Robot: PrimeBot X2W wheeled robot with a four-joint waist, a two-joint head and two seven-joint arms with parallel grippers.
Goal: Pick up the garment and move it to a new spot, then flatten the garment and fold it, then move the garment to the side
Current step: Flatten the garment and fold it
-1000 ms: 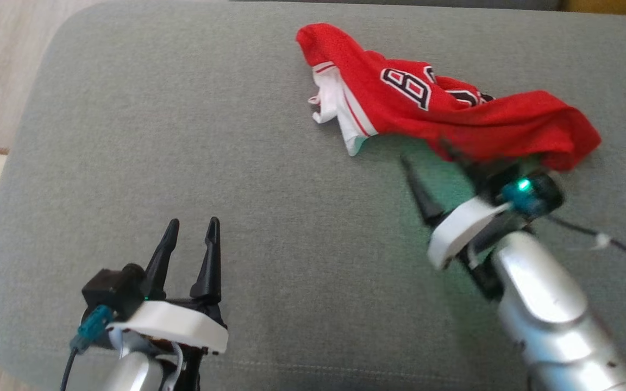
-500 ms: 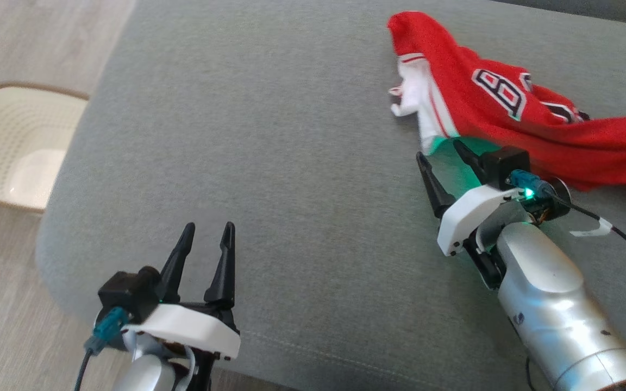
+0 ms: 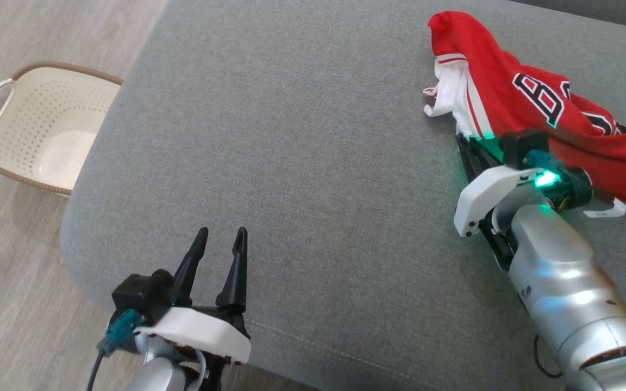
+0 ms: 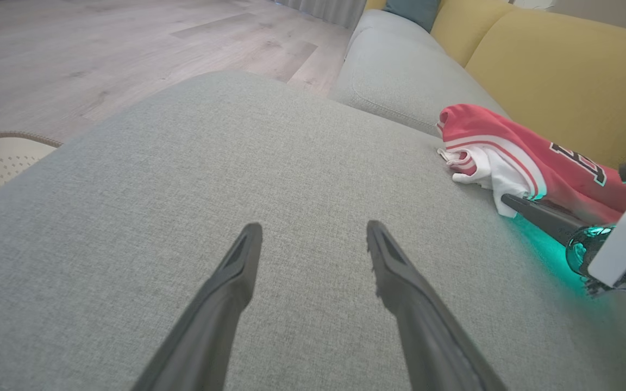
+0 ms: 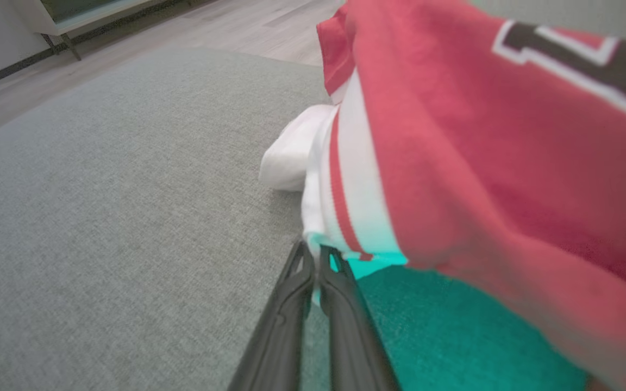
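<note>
- Garment (image 3: 530, 98), a red jersey with white trim and black lettering, lies crumpled at the far right of the grey sofa cushion (image 3: 291, 136), close to the yellow backrest (image 4: 552, 70).
- Right gripper (image 3: 462, 142) reaches low across the cushion to the jersey's near edge. The right wrist view shows its two dark fingers (image 5: 291, 304) clenched on the white-striped hem (image 5: 340, 217), probably because a thin edge is the easiest part of the heap to pinch.
- Most of the cloth rests on the cushion and a red fold drapes above the fingers, so the lift appears not yet begun.
- Left gripper (image 3: 221, 233) hovers over the cushion's near edge, well apart from the jersey. Its fingers are spread and grasp nothing, apparently in reserve for the flattening.
- Bare cushion between the two arms looks the likely new spot for the jersey.
- Cream perforated basket (image 3: 19, 125) sits on the wooden floor (image 3: 8, 271) beside the cushion's left end and plays no visible part.
- Gripped by one corner, the jersey may trail and bunch when raised.
</note>
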